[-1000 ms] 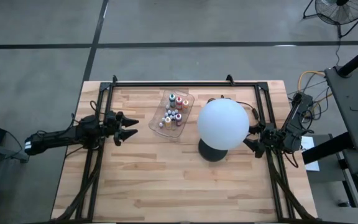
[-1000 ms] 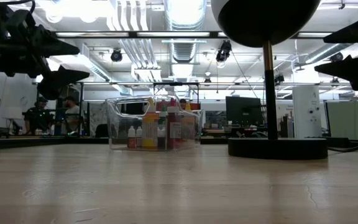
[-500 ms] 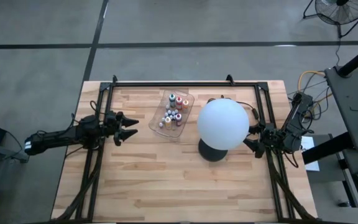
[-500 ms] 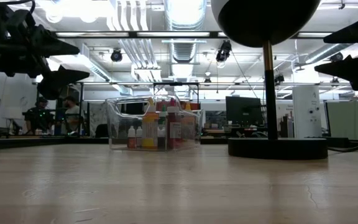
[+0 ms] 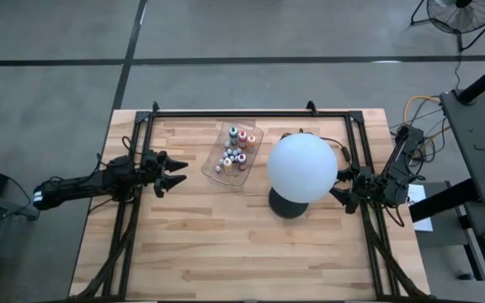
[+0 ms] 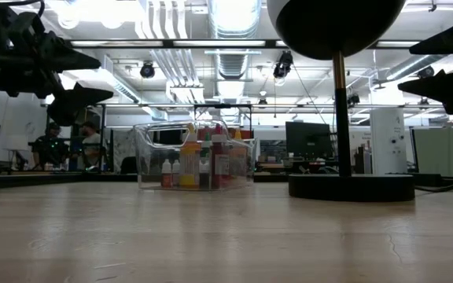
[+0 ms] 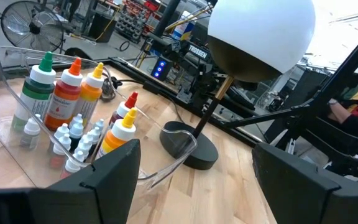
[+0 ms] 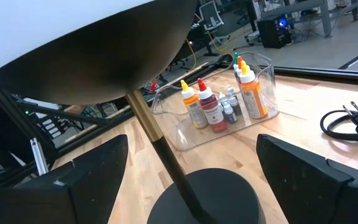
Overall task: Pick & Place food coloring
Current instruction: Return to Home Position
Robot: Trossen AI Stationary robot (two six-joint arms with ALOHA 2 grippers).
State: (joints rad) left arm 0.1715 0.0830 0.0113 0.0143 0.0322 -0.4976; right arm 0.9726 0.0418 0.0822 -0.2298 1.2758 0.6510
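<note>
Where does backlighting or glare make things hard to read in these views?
Low view: ceiling lights turn the left gripper, right gripper and lamp globe into black silhouettes. High view: even light, that globe bright white. Left wrist view: highlights streak the clear bin wall.

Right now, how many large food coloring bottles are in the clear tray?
5, all inside the clear tray: green-capped bottle, orange bottle and amber bottle in a row; red-tipped bottle and yellow bottle nearer the globe lamp. Small vials crowd between, so one may be hidden.
</note>
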